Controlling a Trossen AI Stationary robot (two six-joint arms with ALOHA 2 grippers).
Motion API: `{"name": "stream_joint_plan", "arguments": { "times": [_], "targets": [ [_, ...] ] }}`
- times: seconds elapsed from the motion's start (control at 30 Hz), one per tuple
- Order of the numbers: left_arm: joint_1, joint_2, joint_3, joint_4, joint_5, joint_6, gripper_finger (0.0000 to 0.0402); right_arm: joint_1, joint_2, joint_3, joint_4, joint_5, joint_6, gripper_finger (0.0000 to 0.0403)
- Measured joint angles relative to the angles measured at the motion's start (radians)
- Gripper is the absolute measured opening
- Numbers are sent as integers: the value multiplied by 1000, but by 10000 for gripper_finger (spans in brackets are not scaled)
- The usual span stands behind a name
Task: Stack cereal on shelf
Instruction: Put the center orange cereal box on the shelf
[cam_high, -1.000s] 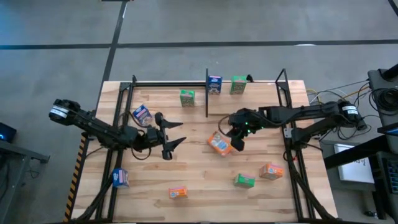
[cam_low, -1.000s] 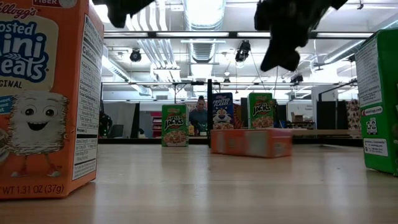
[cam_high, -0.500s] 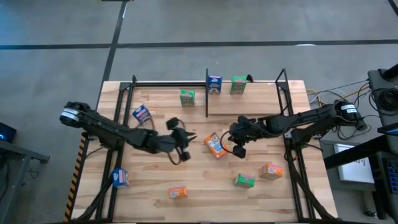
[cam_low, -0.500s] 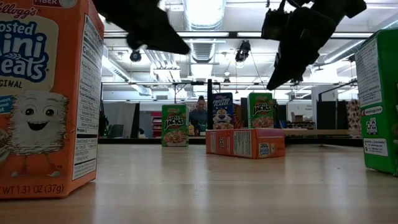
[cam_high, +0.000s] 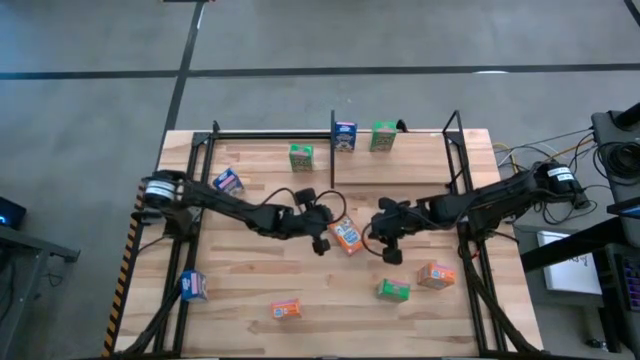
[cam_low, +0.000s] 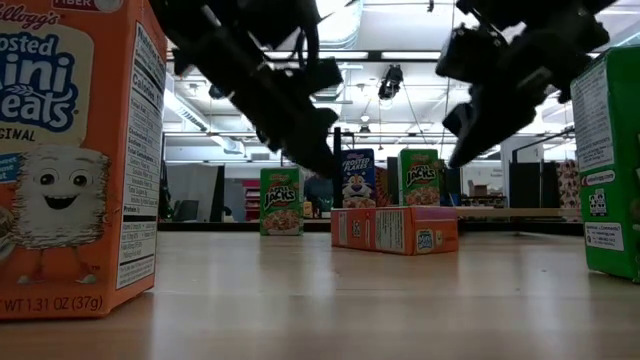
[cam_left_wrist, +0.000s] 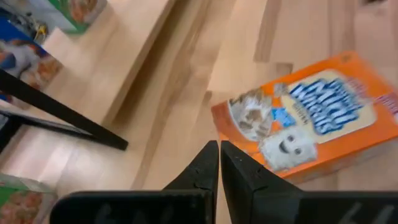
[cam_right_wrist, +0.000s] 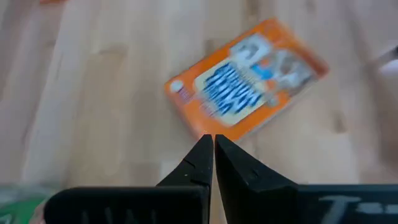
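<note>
Flat orange cereal box (cam_high: 347, 234), seemingly diagonal

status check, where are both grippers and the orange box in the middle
Left gripper shut, empty, beside flat orange cardboard cereal box mid-table. Right gripper shut, empty, on its other side. Box lies on its back, off the light-wood shelf. Nothing between.

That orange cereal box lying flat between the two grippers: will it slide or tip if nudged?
The orange cereal box lies flat on the tabletop, so it will likely slide or spin, not tip. Being small cardboard, it is probably light and may dent if squeezed hard.
</note>
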Motion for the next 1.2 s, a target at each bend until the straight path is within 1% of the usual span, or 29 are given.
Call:
{"name": "stream_joint_plan", "arguments": {
  "times": [0.07, 0.23, 0.53, 0.67, 0.83, 1.07, 1.2],
  "targets": [
    [5, 22, 2, 9, 9, -2, 0, 0, 0, -23, 16, -5, 11, 9],
    [7, 52, 2, 61, 76, 4, 0, -1, 0, -55, 31, -22, -3, 9],
    [16, 95, 2, 81, 78, 4, 0, -1, 0, -124, 258, -119, -39, 9],
    [18, 106, 2, 94, 77, -3, 0, -1, 3, -151, 293, -134, -32, 9],
    [18, 106, 2, 92, 77, -7, 0, -1, 62, -166, 365, -134, -22, 9],
    [19, 106, 1, 86, 76, -15, 0, -2, 200, -126, 354, -134, -23, 9],
    [19, 106, 0, 78, 75, -17, 0, -3, 240, -102, 352, -114, -23, 9]
  ]
}}
